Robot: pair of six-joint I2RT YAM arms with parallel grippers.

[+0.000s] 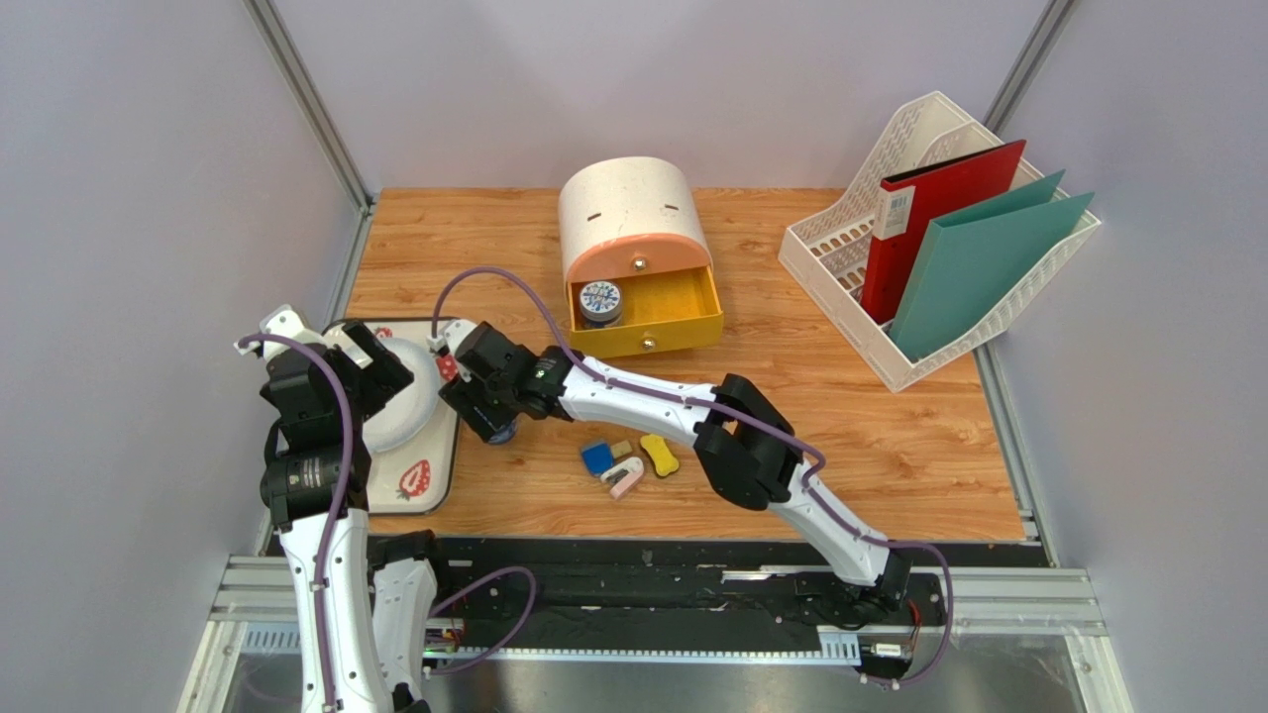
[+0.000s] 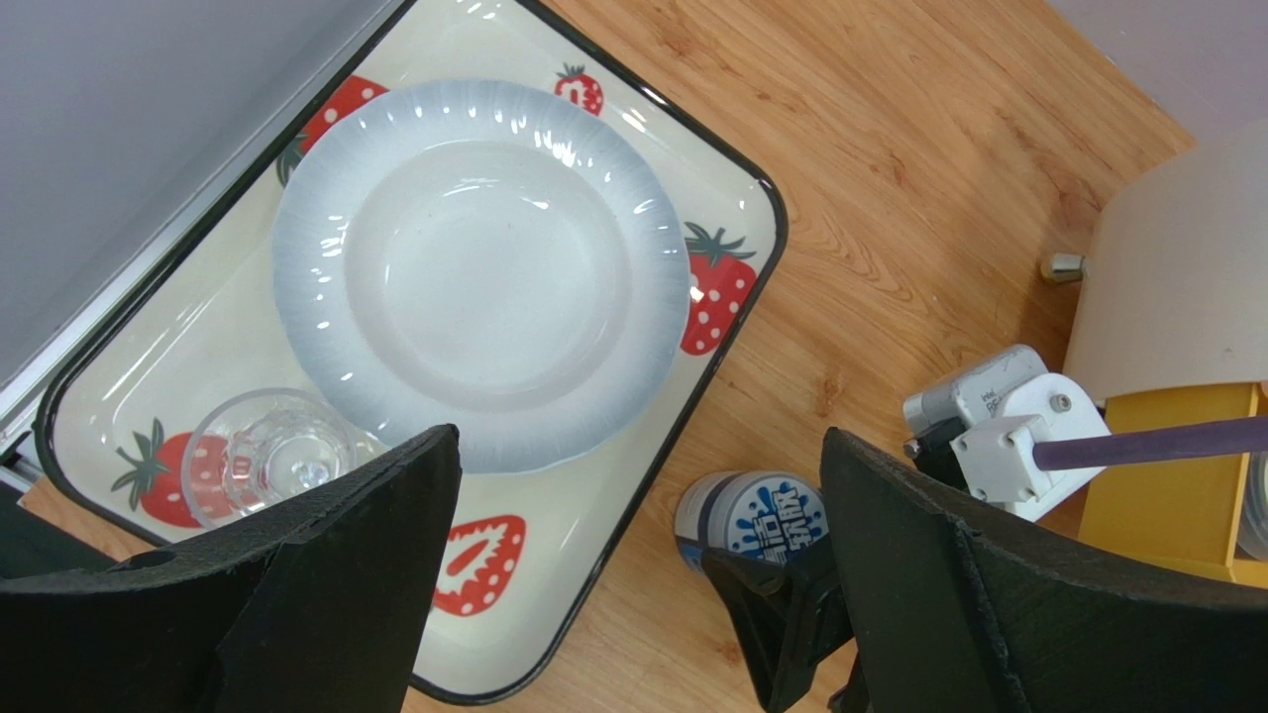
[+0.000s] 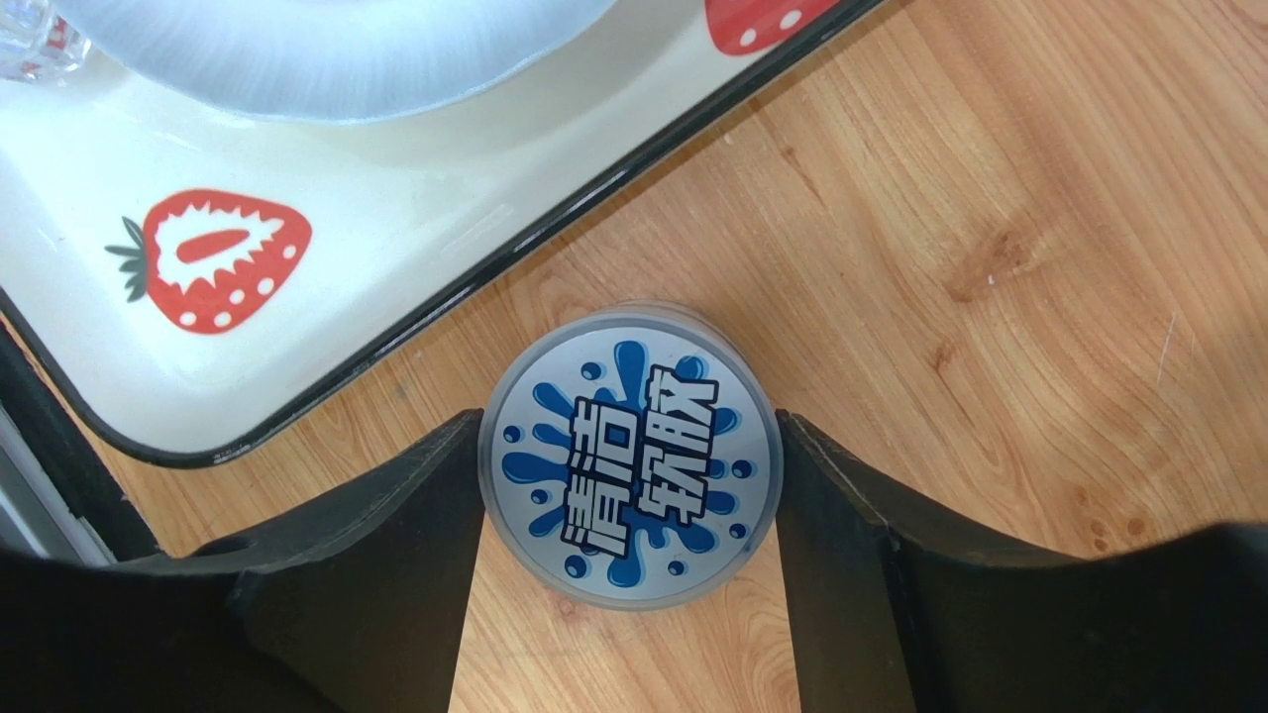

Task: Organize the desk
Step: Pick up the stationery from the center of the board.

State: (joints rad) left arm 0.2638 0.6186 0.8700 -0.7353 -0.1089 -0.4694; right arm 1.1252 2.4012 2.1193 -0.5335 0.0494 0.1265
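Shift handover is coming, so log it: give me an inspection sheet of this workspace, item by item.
Surface: wood-grain desk, no spills seen.
Job's things: round tin on the desk beside the strawberry tray; second tin in the open yellow drawer; plate and glass on the tray; red folder and green folder in the white rack.
Clutter: small blue, pink and yellow pieces loose near the front edge.
Grippers: left gripper open above the tray; right gripper straddles the round tin, contact uncertain.
Cables: purple cables along both arms.
Surroundings: grey walls, metal rails.
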